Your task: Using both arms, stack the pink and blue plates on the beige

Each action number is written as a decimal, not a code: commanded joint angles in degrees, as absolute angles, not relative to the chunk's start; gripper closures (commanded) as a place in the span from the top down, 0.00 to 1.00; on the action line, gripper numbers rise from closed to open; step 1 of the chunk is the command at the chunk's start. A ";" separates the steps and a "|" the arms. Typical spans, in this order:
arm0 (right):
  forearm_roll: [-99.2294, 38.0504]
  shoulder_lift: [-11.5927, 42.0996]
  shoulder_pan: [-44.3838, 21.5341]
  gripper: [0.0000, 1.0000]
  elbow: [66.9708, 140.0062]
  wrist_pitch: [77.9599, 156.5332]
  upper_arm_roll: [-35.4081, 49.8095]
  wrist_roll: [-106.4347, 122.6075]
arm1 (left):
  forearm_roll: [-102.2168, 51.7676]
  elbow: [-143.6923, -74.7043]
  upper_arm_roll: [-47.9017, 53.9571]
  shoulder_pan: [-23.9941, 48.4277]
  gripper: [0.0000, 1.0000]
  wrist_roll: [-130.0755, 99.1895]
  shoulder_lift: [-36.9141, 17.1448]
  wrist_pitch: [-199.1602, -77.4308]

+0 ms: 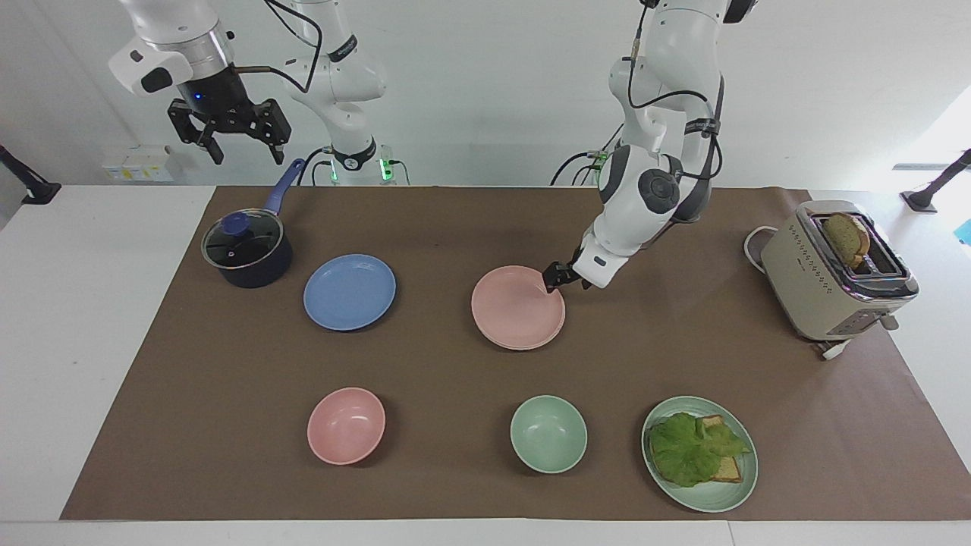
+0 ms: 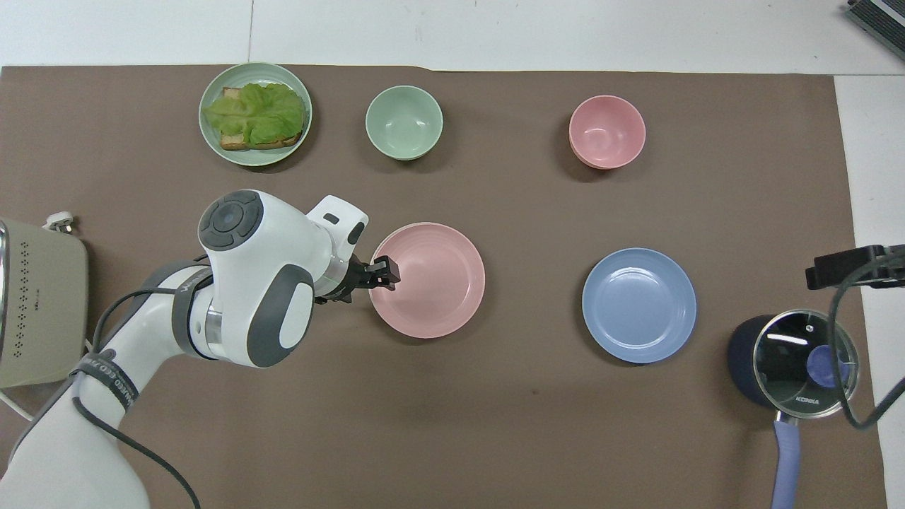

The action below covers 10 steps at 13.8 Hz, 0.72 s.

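The pink plate lies flat on the beige plate, of which only a thin edge shows beneath it, at the middle of the brown mat. My left gripper is open just over the pink plate's rim on the side toward the left arm's end, holding nothing. The blue plate lies alone on the mat toward the right arm's end. My right gripper waits open, high in the air over the saucepan.
A dark saucepan with a glass lid stands beside the blue plate. A pink bowl, a green bowl and a green plate with lettuce on toast lie farthest from the robots. A toaster stands at the left arm's end.
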<state>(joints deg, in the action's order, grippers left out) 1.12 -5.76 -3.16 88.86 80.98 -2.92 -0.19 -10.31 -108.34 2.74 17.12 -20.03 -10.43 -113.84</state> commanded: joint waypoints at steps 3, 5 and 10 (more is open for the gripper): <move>0.53 -7.21 -2.64 1.00 90.44 81.21 -2.73 0.97 | -7.91 -104.59 2.81 3.54 1.00 -5.04 -3.79 -103.64; 0.53 -7.21 -2.64 1.00 90.44 81.21 -2.81 0.97 | -3.37 -101.10 2.72 1.24 1.00 -2.47 -3.25 -100.04; 0.53 -7.21 -2.64 1.00 90.44 81.12 -2.72 1.05 | 1.23 -85.98 2.11 1.06 1.00 0.00 -3.16 -86.25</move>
<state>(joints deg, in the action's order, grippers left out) 1.12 -5.76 -3.17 88.86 80.98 -2.92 -0.19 -0.24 -91.35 2.39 1.04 -0.89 -2.58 -92.11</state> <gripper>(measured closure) 0.000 0.000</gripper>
